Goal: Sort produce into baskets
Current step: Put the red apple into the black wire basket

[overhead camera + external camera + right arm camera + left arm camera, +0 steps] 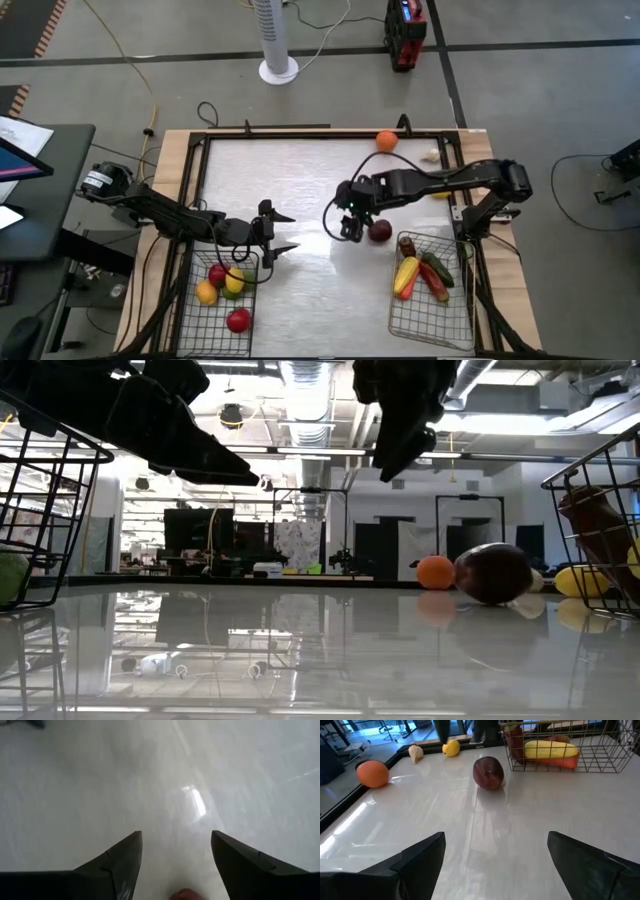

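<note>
Right pincer (352,228): you have its fingers spread, pinching nothing, up above the table (300,180).
Plum (380,231): dark red, round and shiny; it lies on the table just beside your right pincer.
Left pincer (282,232): spread too, pinching nothing, over the table just past the corner of the left basket (215,318).
Right basket (428,310): just past the plum; yellow corn (406,274) lies inside.

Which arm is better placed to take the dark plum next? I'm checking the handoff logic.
The right, probably. The right gripper hangs open right beside the dark plum, while the left gripper, also open, sits farther off by the left basket.
</note>
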